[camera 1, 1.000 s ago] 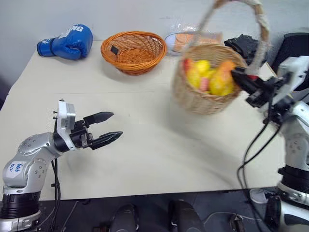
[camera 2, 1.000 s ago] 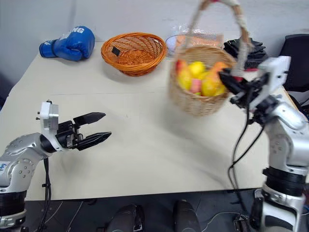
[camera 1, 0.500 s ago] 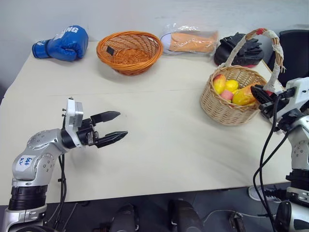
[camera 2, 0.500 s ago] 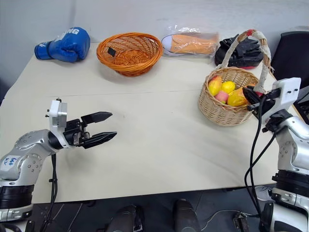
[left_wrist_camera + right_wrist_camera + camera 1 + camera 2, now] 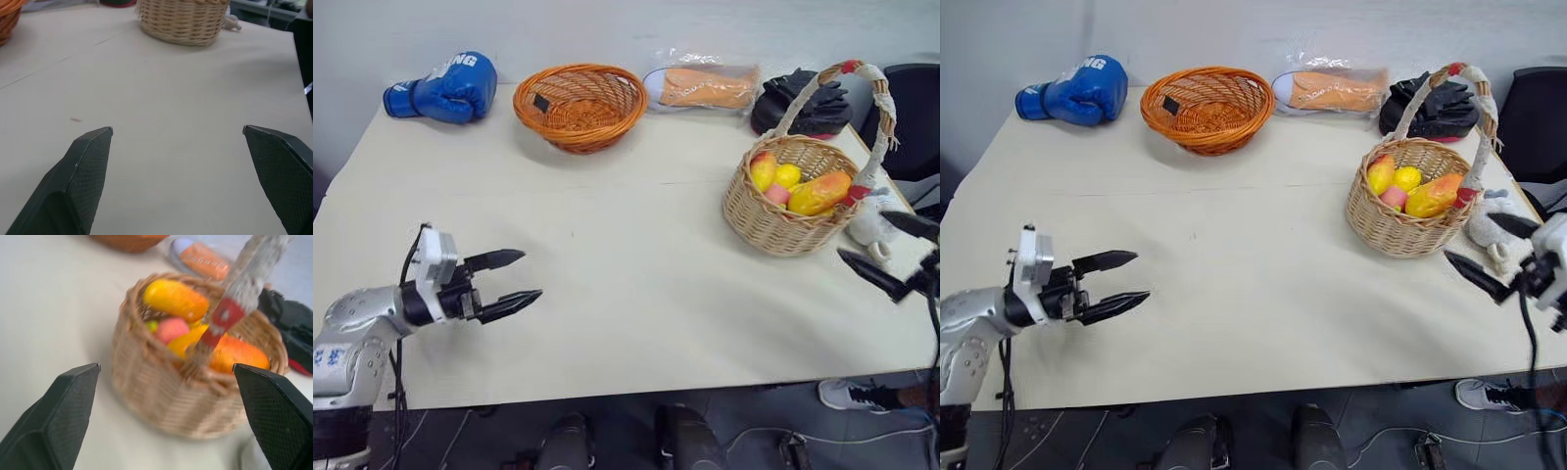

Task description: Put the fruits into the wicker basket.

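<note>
Head views: the wicker basket (image 5: pixel 791 201) stands on the bench (image 5: pixel 636 264) at the right, with 2 mangoes (image 5: pixel 819 193) and a peach (image 5: pixel 775 195) inside. The right claw (image 5: pixel 891 255) hangs near it, fingers spread wide, empty, a grey plush toy (image 5: pixel 871 223) beside the basket. The left claw (image 5: pixel 506 277) hovers wide over the near left. Far back lie a blue boxing glove (image 5: pixel 445 87) and an orange bowl (image 5: pixel 579 103).

Left wrist view: wide fingers (image 5: pixel 83 171) above bare bench.

Right wrist view: wide fingers (image 5: pixel 58 416) flank the basket, apart from it.
</note>
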Available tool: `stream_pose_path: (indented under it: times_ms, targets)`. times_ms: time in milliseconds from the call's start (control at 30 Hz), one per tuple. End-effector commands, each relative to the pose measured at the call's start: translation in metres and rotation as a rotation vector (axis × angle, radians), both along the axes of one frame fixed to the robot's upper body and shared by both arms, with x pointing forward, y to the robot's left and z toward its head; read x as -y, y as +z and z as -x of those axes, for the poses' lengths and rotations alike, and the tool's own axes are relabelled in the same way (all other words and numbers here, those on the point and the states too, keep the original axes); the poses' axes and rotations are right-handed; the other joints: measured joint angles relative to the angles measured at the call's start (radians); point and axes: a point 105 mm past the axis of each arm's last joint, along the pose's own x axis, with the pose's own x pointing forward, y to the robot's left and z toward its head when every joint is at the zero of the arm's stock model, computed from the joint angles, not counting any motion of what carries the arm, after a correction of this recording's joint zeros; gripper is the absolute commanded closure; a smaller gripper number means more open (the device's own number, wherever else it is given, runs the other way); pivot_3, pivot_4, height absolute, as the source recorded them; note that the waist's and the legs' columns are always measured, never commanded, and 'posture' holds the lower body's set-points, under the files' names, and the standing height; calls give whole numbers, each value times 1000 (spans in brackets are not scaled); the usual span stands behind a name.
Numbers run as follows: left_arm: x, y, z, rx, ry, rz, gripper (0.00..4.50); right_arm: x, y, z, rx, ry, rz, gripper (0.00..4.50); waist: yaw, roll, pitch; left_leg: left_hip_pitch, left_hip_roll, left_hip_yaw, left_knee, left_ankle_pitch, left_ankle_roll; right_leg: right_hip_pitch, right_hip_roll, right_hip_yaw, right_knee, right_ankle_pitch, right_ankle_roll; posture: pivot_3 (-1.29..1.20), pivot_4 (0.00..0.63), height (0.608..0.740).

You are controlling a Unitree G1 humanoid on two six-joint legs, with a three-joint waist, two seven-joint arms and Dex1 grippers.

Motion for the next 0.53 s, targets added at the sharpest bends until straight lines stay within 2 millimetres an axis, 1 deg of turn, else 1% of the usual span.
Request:
stream_pose_path:
  times_ms: [33, 67, 133, 200, 233, 300, 367, 467, 533]
  targets:
    - [-10, -9, 18, 42, 38, -85, 0, -14, -7, 26, -29, 151, 115, 13, -2, 0, 0, 0, 0, 0, 0, 0, 0, 0, 0, 0, 0, 0, 0, 0, 150, 740]
    - [-12, -14, 21, 32, 49, -97, 0, -19, -13, 29, -40, 184, 128, 13, -3, 0, 0, 1, 0, 0, -1, 0, 0, 0, 0, 0, -1, 0, 0, 0, 150, 740]
    - [-18, -30, 26, 12, 92, -144, 0, -39, -34, 31, -42, 280, 151, 13, -5, -1, 0, 2, 1, 1, -1, 0, 0, 0, 0, 1, 0, 0, 0, 0, 150, 740]
    - [-23, -43, 28, 14, 120, -199, 0, -66, -54, 26, -29, 377, 155, 13, -5, -3, -2, 3, 1, 0, -1, -1, -1, 2, 1, 0, 0, 1, -1, 0, 150, 740]
    - [-23, -46, 28, 25, 129, -216, 0, -79, -60, 21, -20, 413, 141, 13, -3, -3, -2, 4, 2, 0, -1, -1, -2, 3, 1, 0, 0, 2, -3, 0, 150, 740]
    - [-18, -46, 24, 60, 142, -224, 0, -107, -70, 7, 17, 482, 117, 13, -3, -3, -1, 5, 4, 0, -1, -1, -2, 3, 0, -1, 0, 2, -3, 0, 150, 740]
    - [-12, -44, 19, 99, 147, -217, 0, -131, -75, -4, 42, 541, 96, 13, -3, -1, -1, 5, 4, 0, -1, -1, -2, 3, -1, 0, 1, 3, -4, 0, 150, 740]
    - [-5, -39, 10, 159, 165, -204, 0, -155, -78, -19, 68, 576, 57, 13, 3, -1, -1, 5, 3, 0, -1, -1, -2, 2, -1, -1, 1, 3, -4, 0, 150, 740]
    - [-4, -37, 7, 178, 175, -200, 0, -165, -79, -29, 78, 565, 15, 13, 3, -1, -1, 4, 3, -1, 0, -1, -2, 2, -1, -2, 1, 3, -4, 0, 150, 740]
